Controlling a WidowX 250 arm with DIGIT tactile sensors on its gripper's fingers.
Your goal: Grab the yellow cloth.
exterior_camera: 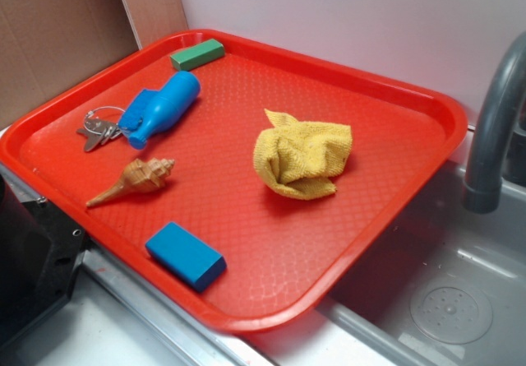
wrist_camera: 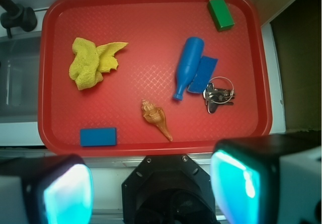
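Observation:
The yellow cloth lies crumpled on the right half of the red tray. In the wrist view the yellow cloth sits at the upper left of the tray. My gripper hangs high above the tray's near edge, far from the cloth. Its two fingers stand wide apart, open, with nothing between them. The exterior view does not show the gripper.
On the tray lie a blue bottle, a green block, keys on a ring, a tan seashell and a blue block. A sink with a dark faucet borders the tray. The black robot base sits below my gripper.

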